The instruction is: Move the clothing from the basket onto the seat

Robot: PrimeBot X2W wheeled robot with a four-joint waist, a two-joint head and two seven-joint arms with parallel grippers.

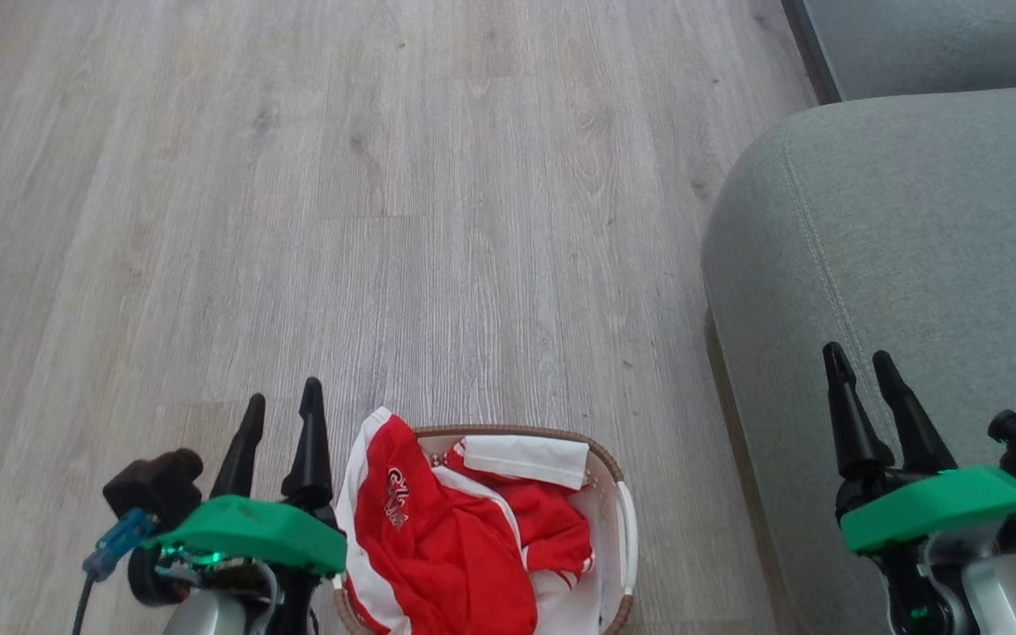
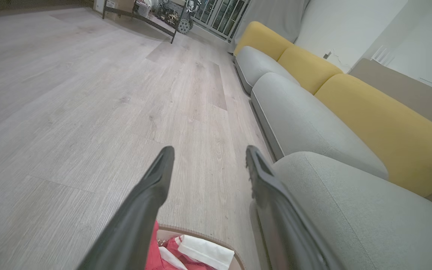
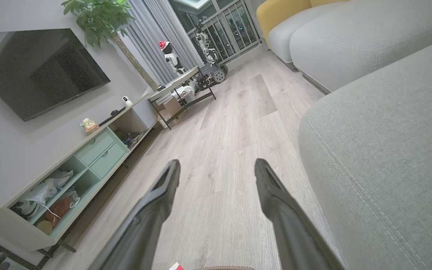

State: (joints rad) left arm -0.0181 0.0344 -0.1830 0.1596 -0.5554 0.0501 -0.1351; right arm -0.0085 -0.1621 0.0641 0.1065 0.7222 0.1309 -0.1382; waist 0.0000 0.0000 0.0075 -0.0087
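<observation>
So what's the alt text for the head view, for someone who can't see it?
Red clothing lies in a brown-rimmed basket on a wooden floor, beside a grey-green seat. The left gripper and right gripper hover open and empty.

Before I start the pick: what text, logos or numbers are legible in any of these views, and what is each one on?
White script logo on the red clothing lying in the basket: there is lettering, but it is too small and blurred to read.
Seat and television: no writing that I can make out.
Nothing else in the three views carries readable words or numbers.
</observation>
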